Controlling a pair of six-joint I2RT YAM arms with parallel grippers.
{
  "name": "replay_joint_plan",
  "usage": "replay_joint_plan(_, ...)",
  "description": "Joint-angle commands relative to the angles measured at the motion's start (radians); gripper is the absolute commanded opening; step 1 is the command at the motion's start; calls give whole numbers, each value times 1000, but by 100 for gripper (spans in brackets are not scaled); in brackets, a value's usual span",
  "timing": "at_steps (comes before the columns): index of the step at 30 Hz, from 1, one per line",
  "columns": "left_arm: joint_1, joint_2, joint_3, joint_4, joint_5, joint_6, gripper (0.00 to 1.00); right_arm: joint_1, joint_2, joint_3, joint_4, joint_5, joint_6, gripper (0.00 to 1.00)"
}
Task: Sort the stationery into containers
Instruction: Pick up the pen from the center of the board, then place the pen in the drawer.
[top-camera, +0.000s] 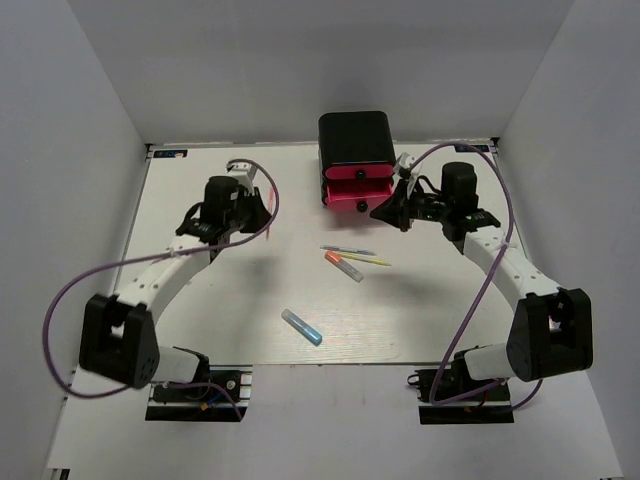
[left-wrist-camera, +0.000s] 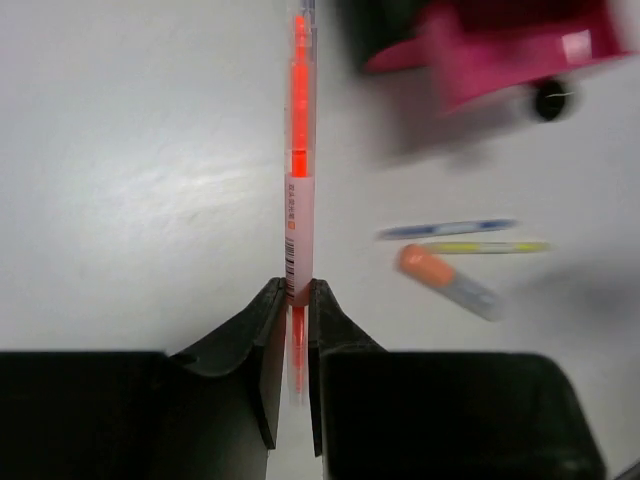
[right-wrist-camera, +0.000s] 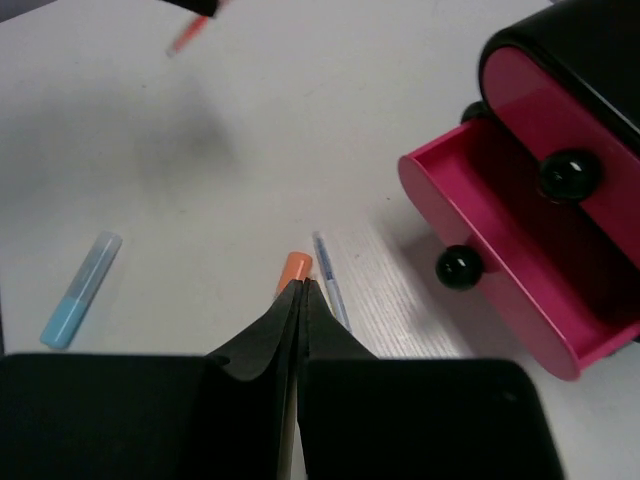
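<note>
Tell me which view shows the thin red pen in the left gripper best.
Left wrist view: the thin red pen runs straight up the frame, clamped in the left gripper. The right wrist view catches only its blurred end at the top edge; top external shows a faint reddish sliver.

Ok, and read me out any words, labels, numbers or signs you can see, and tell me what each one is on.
Nothing here is legible.
On the red pen in the left gripper: a label with small print and a barcode, too small and blurred to read.
On the open pink drawer: a pale patch, too blurred to tell whether it is print.
No other text shows.
</note>
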Motion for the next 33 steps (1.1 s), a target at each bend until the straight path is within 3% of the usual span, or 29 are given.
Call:
replay_joint_plan(1, -9, -113, -61, 318, 323, 172, 0, -26, -29, 21, 72, 65, 25, 0)
replay_joint_plan(5, -29, -47, -19, 478, 587, 263, 0, -57, -30, 15, 98, 107, 51, 0)
replay_joint_plan(8, -40, 11, 47, 561, 672, 353, 0, -69, -38, 11, 108, 113, 51, 0)
replay_joint_plan(17, -92, 290, 245, 734, 690, 423, 0, -123, -67, -13, 143, 161, 84, 2)
replay_joint_plan(25, -143, 491, 400, 725, 626, 456, 0, -160, -84, -53, 152, 147, 88, 13)
replay_joint_plan(33, -173, 587, 462, 682, 528, 522, 1, -178, -99, -77, 149, 121, 102, 17)
